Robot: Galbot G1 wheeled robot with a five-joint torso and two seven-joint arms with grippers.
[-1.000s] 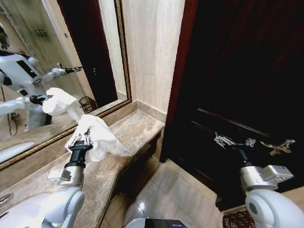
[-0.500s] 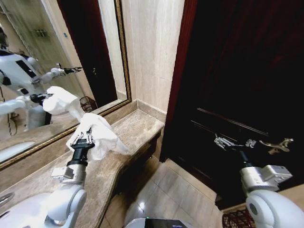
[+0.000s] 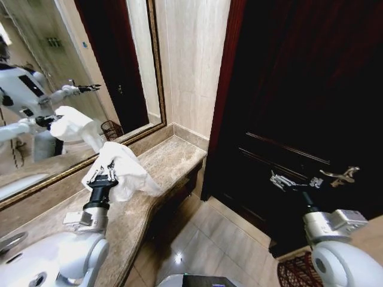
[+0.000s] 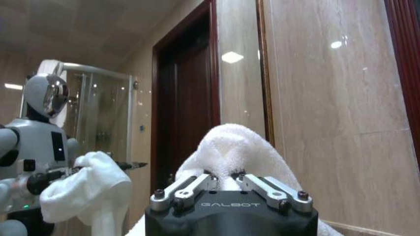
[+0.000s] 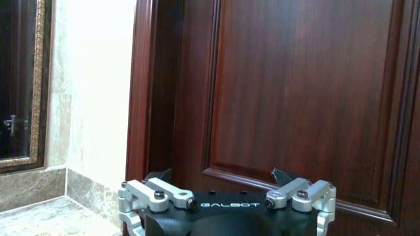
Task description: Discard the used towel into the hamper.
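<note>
Head view's right half is taken up by a dark wooden door with a brass lever handle at mid-right. A large gilt-framed mirror covers the upper left and reflects the robot. Below it a marble counter runs diagonally across the lower left, its end stopping just short of the door frame, with tiled floor beneath.

Over the counter, left of centre, the left gripper is clamped on the white towel, which bunches above the fingers and drapes toward the counter edge. At mid-right the right gripper hangs before the door, fingers spread and holding nothing.

Only part of the reddish-brown hamper's rim shows at the bottom right, cut off by the frame edge and the right arm.
</note>
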